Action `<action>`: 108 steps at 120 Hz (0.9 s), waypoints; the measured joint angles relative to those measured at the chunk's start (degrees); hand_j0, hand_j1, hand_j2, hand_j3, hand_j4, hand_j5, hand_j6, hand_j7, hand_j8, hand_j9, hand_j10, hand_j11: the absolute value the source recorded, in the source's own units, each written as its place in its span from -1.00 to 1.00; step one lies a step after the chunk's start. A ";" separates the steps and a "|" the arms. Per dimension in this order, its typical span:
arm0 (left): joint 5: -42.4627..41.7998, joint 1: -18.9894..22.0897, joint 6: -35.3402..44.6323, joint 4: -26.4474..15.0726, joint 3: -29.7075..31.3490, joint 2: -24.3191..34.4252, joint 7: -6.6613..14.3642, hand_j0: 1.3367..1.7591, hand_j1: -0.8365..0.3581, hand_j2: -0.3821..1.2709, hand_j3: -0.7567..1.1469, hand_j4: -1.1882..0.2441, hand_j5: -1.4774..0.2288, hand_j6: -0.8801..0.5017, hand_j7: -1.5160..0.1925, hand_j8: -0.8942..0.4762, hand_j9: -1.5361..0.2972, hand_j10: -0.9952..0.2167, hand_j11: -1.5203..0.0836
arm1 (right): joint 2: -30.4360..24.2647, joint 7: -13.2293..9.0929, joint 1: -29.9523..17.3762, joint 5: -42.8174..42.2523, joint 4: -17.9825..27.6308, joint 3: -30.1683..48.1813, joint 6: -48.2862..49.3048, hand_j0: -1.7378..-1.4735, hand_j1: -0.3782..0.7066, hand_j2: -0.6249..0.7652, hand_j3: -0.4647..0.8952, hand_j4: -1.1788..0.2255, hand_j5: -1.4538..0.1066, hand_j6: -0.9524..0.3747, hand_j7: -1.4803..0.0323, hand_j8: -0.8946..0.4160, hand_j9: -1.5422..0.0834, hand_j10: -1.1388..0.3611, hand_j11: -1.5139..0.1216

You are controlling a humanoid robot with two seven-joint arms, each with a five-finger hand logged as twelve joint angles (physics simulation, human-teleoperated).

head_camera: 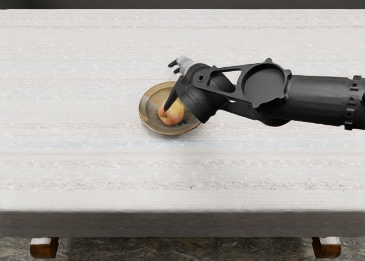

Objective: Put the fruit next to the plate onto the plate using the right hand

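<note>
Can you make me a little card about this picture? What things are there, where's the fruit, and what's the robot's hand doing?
table: wide and pale
plate: round, golden brown, near the table's middle
fruit: red and yellow, lying on the plate
right hand: over the plate, right at the fruit; its wrist hides whether it is holding on
left arm: not in the picture
</note>
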 joint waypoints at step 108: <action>0.00 0.00 0.00 0.00 0.00 0.00 0.00 0.52 0.50 -0.48 -0.21 0.32 0.36 -0.08 0.41 -0.05 0.33 0.24 0.51 | -24.75 0.00 -33.07 -0.20 -1.48 55.63 62.19 -0.40 -0.83 -0.11 -0.32 0.60 0.77 0.35 0.86 0.28 0.81 0.45 0.76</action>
